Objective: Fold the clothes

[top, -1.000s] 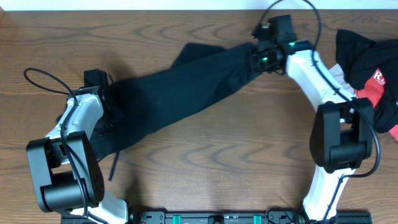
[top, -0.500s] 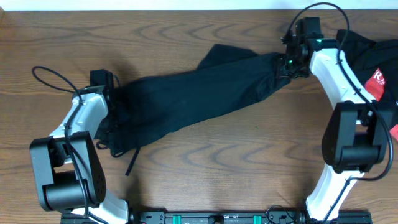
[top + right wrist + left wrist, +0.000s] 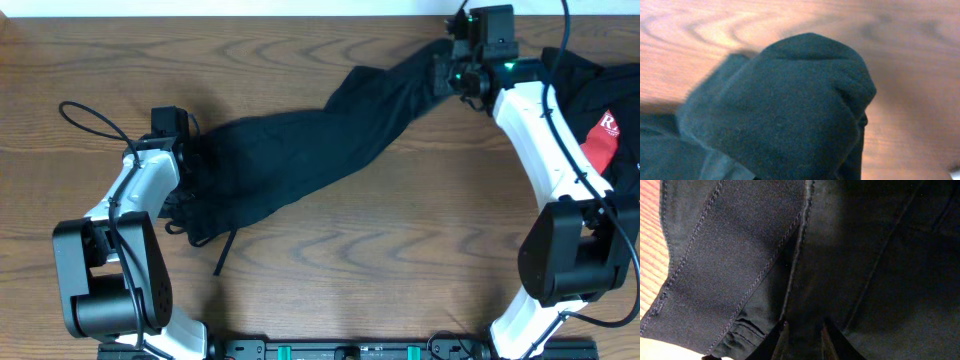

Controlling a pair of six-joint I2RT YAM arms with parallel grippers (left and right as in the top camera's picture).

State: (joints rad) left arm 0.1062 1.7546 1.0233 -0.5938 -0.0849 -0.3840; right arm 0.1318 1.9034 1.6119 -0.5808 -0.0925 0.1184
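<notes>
The clothes [image 3: 300,150], a long all-black garment, stretch slantwise across the wooden table from near left to far right. Its thin drawstring [image 3: 224,252] trails toward the front. My left gripper [image 3: 184,150] sits at the garment's left end. In the left wrist view its fingertips [image 3: 802,332] are part open on stitched black fabric [image 3: 740,245]. My right gripper [image 3: 450,68] holds the far right end near the table's back edge. In the right wrist view a bunched fold of the clothes [image 3: 790,100] covers its fingers completely.
A black-and-red garment with white lettering [image 3: 600,115] lies at the right edge, beside the right arm. A looped cable [image 3: 85,115] sticks out left of the left arm. Bare wood [image 3: 380,260] fills the front middle of the table.
The right gripper has moved right and toward the back edge, pulling the garment's end with it. The whole garment and the left gripper have shifted slightly right.
</notes>
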